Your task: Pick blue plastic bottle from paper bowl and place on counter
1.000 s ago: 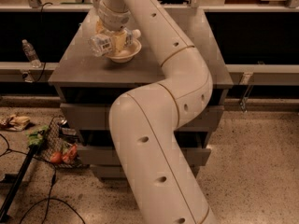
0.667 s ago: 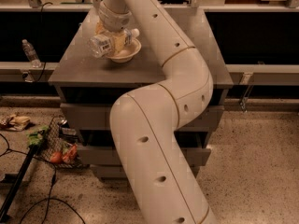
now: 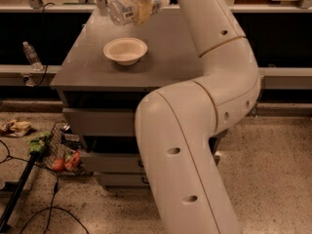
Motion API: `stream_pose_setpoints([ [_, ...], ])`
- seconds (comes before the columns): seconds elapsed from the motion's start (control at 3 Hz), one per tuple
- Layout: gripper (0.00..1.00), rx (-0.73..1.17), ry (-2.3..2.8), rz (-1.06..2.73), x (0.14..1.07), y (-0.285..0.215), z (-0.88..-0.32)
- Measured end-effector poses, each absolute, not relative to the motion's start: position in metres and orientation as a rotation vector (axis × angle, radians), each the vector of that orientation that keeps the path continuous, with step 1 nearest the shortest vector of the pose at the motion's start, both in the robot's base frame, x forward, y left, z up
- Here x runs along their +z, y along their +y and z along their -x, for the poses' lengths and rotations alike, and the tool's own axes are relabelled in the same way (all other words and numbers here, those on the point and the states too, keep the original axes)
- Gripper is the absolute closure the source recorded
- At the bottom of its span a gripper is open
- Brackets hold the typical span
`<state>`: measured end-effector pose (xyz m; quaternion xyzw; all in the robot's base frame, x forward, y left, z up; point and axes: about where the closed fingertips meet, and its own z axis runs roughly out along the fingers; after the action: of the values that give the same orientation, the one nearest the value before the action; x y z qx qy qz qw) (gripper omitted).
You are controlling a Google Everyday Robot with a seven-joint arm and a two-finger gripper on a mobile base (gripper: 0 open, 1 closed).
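The blue plastic bottle (image 3: 127, 9), clamped by the jaws of the gripper (image 3: 139, 5) above the paper bowl (image 3: 125, 50), could roll if you release high.

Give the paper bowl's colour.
The paper bowl is plain cream-white, seen in the camera view; the gripper holds the blue plastic bottle above it.

One camera looks down from close behind the arm (image 3: 195, 145), facing the counter (image 3: 168, 50); the gripper (image 3: 138, 6), clasping the bottle (image 3: 121, 11), is at the top edge.
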<state>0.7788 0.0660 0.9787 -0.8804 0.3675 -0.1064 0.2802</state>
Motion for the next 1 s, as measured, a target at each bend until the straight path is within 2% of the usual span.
stream_pose_setpoints([
  [0.33, 1.0, -0.316, 1.096, 2.314, 0.991, 0.025, -0.777],
  [1.0, 0.99, -0.168, 1.473, 2.288, 0.913, -0.078, -0.772],
])
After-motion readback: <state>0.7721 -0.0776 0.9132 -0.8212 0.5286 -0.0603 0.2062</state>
